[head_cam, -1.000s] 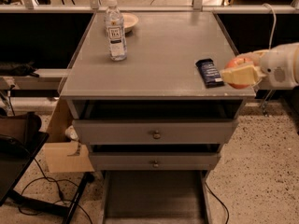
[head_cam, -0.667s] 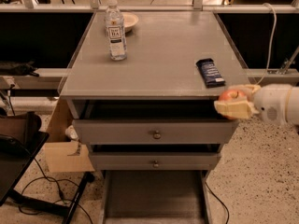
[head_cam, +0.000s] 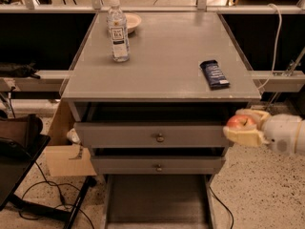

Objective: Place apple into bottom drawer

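In the left and middle of the frame we see no change. The clear plastic water bottle [head_cam: 117, 30], the pale shallow bowl [head_cam: 131, 22] and the dark glossy snack bar [head_cam: 214, 74] stay on the matte grey cabinet top [head_cam: 162, 66]. At lower centre the bottom drawer [head_cam: 157, 199], a flat smooth grey tray, stands pulled out. At the right edge the gripper [head_cam: 242, 126], clamped on the apple [head_cam: 241, 122], has come down from tabletop height to beside the upper knobbed drawer front. We judge it is lowering toward the tray. The apple is round, shiny and red with a yellowish patch.
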{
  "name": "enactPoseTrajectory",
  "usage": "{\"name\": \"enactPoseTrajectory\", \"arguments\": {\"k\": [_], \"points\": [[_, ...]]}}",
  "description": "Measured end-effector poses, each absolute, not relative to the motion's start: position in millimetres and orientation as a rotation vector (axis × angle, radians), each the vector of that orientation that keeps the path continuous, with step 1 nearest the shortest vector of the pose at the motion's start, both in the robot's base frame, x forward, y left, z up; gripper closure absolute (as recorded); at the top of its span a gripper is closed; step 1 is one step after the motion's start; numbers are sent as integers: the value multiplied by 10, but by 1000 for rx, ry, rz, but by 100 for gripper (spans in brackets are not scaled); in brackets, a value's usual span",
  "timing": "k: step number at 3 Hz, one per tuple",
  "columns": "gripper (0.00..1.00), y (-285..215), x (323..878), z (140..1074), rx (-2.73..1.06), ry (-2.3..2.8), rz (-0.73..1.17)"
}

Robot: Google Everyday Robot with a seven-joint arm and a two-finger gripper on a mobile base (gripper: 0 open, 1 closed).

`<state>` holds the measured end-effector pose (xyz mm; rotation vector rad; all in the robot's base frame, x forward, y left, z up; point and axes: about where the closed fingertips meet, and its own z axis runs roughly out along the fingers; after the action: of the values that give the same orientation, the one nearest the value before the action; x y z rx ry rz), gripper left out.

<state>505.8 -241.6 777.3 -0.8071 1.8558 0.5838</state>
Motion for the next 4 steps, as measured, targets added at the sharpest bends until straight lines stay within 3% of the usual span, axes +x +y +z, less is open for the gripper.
{"name": "enactPoseTrajectory", "arguments": {"k": [1, 4], "points": [[100, -2317, 5083, 7211, -821, 1916, 640], [100, -1934, 4189, 4727, -801, 2052, 775]]}}
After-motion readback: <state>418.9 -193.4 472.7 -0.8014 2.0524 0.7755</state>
